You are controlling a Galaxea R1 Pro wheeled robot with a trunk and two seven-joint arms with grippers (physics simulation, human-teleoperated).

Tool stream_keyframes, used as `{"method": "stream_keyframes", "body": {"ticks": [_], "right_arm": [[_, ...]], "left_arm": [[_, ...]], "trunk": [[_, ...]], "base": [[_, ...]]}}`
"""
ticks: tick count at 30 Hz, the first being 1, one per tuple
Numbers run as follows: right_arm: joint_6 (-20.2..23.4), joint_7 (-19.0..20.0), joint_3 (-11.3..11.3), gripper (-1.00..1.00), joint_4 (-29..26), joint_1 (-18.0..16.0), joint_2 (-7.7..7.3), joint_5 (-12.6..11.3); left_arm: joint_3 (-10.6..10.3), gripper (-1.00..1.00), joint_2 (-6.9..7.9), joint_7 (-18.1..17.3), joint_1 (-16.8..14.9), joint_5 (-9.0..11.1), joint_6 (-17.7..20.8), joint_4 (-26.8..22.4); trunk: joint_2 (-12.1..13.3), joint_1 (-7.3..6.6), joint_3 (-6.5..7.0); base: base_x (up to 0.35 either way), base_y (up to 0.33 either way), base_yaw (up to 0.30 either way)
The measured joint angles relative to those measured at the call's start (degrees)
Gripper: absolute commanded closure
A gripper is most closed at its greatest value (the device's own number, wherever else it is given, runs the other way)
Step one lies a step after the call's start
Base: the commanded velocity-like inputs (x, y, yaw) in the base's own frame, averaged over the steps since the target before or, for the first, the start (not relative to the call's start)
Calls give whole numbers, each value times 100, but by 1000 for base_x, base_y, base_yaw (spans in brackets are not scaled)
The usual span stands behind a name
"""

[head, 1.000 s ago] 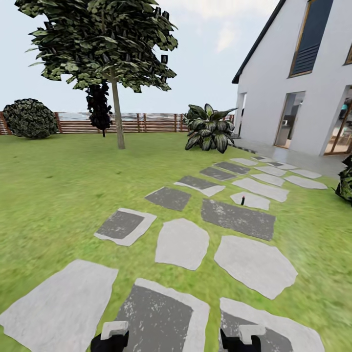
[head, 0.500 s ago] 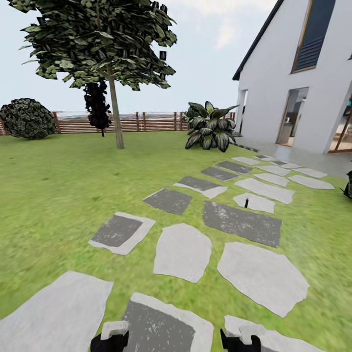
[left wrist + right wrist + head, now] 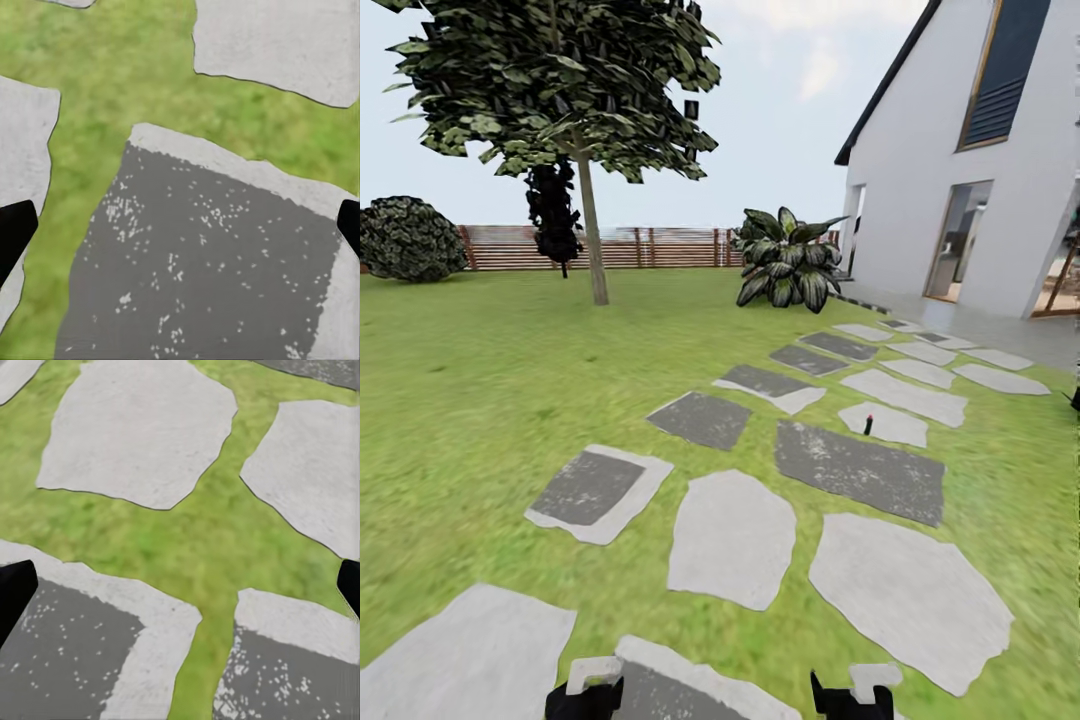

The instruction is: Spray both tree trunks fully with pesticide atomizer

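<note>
You are looking at the pesticide atomizer point(image 3: 869, 424), slim, dark, red-topped, standing upright on a pale paving slab point(image 3: 890, 424); both hands are gaping wide, holding nothing

The head view held one pesticide atomizer point(image 3: 869, 425), a small dark bottle with a red top, standing on a pale slab. One leafy tree point(image 3: 592, 240) with a thin trunk stood on the lawn, one dark narrow tree point(image 3: 554, 215) beside it, one round bush point(image 3: 408, 238) by the fence and one broad-leaved plant point(image 3: 788, 262) near the one white house point(image 3: 970, 180). Roughly eighteen paving slabs point(image 3: 732, 537) were countable. Two pincers showed: the left pincer point(image 3: 592, 690) and the right pincer point(image 3: 858, 692).
</note>
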Motion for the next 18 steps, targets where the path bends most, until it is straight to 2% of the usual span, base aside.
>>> {"method": "stream_keyframes", "body": {"ticks": [6, 18], "right_arm": [[0, 3, 0, -100, 0, 0, 1, 0], [0, 3, 0, -100, 9, -1, 2, 0]], "left_arm": [[1, -100, 0, 0, 1, 0, 1, 0], [0, -100, 0, 0, 0, 0, 0, 0]], "trunk": [[0, 0, 22], [0, 0, 26]], "base": [[330, -55, -228], [284, -155, -264]]}}
